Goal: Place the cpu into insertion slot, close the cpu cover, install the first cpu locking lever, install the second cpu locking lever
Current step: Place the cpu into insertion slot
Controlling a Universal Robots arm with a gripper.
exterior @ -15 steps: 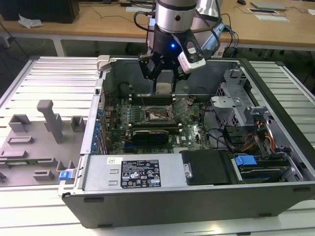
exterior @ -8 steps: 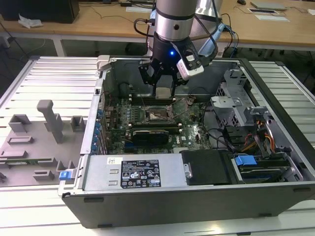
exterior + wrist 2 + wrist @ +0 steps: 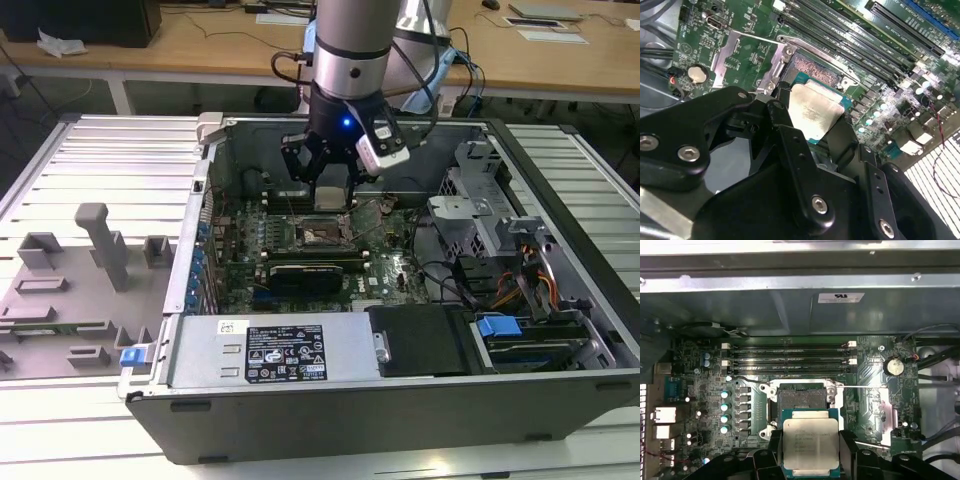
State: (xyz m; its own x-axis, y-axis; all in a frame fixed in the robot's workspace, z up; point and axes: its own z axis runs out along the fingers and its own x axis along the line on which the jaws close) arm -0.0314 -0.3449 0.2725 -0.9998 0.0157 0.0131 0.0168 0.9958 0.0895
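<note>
Off to the exterior view's left, a grey holder tray (image 3: 90, 270) lies on the slatted worktop (image 3: 100, 140), its near left corner cut off by the frame edge. Next comes the open computer case (image 3: 224, 239), where a black-and-white label (image 3: 290, 350) sits on the power supply; its print is too fine for me to read.

Over the motherboard (image 3: 240, 250), my fingers (image 3: 300, 160) are clenched on the cpu (image 3: 331, 192), one on each side of it. In the first wrist view the fingers (image 3: 847, 450) grip the cpu (image 3: 810, 442) by two opposite edges, and its near edge runs out of the picture. Faint lines of writing cross its metal top, but I cannot make them out.

The cpu hangs over the near edge of the insertion slot (image 3: 800, 397) and hides part of it; it is not seated. In the second wrist view my own black fingers (image 3: 782, 120) hide one cpu (image 3: 812, 112) corner.

Just beside the insertion slot, the cpu cover (image 3: 885, 415) lies swung open. A white sticker (image 3: 840, 298) on the case wall is also illegible.

Farther toward the exterior view's right stands a drive cage with a blue tab (image 3: 495, 325).
</note>
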